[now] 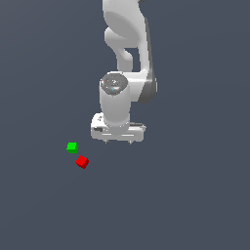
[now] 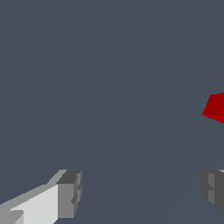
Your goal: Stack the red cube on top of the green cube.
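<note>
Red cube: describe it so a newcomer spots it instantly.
Find the white robot arm and its gripper. Two tiny cubes sit apart on the grey floor toward the exterior view's left. The red cube is the nearer, lower one; the green cube lies just beyond.

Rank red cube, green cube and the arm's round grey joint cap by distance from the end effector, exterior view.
Measured from the end effector:
1. Red cube, on the floor toward the exterior view's left.
2. Green cube, farther left, apart from the red one.
3. Grey joint cap, up on the arm.
</note>
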Motion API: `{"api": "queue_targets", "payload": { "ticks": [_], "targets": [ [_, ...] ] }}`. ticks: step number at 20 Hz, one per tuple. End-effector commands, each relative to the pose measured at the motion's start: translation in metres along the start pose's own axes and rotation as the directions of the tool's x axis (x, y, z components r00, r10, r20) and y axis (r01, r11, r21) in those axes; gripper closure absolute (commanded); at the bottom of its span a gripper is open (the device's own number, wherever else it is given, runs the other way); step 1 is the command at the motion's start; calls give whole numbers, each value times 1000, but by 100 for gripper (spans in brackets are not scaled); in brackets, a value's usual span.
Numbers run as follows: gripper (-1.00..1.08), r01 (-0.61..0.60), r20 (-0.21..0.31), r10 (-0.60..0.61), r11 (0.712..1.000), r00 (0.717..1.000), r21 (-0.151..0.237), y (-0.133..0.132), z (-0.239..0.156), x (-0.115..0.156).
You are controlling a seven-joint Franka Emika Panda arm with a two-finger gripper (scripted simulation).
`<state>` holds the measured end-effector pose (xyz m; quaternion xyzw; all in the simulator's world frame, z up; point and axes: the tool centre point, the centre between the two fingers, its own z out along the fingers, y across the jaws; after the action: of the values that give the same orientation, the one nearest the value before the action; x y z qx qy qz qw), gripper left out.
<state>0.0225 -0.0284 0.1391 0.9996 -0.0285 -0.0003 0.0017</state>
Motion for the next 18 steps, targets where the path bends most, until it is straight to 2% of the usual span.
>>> {"api": "queue_targets", "payload": {
  "ticks": [1,5,11,18],
  "targets": [
    [-92,-46,0,46,999,999,-1,20,9,9],
    [-92,-139,0,139,990,990,-1,60,25,26],
    [-92,-272,0,272,962,962,1,120,50,43],
    [-92,-361,0,361,933,933,3,162,66,51]
  ]
}}
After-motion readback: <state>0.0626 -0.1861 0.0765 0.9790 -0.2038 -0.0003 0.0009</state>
